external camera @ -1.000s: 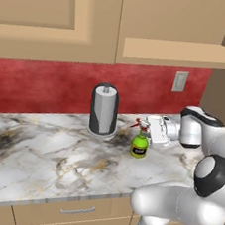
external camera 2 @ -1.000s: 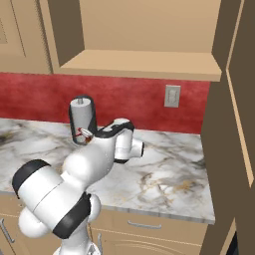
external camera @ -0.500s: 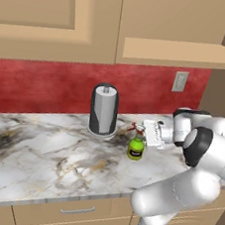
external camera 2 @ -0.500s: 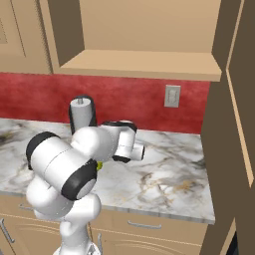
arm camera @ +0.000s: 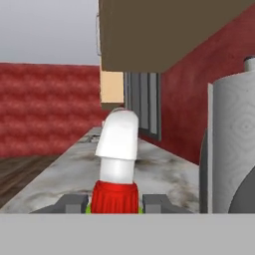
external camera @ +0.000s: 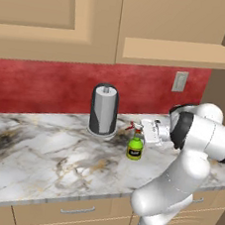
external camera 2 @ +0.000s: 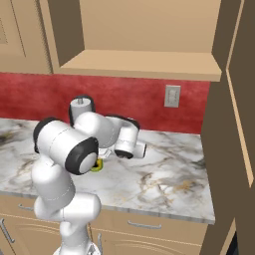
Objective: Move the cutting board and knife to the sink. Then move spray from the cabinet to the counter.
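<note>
The spray [external camera: 135, 148], a small yellow-green bottle with a dark label, stands upright on the marble counter [external camera: 40, 150], just right of the paper-towel roll. My gripper [external camera: 137, 131] reaches in sideways from the right and is open around the bottle's neck. In the hand view the white nozzle [arm camera: 118, 142] and red collar sit between my two fingertips [arm camera: 73, 202]. From the right base view my arm hides most of the spray [external camera 2: 97, 165]. The open cabinet shelf [external camera: 176, 53] hangs above. The cutting board, knife and sink are out of view.
A grey paper-towel roll [external camera: 104, 109] stands close to the left of the bottle, against the red backsplash. A wall outlet [external camera: 179, 81] is behind my arm. A tall wooden panel [external camera 2: 234, 129] closes the counter's right end. Bare counter stretches left and forward.
My arm's elbow has swung up. The bottle in the gripper has shifted slightly down and left, ending low on the counter.
</note>
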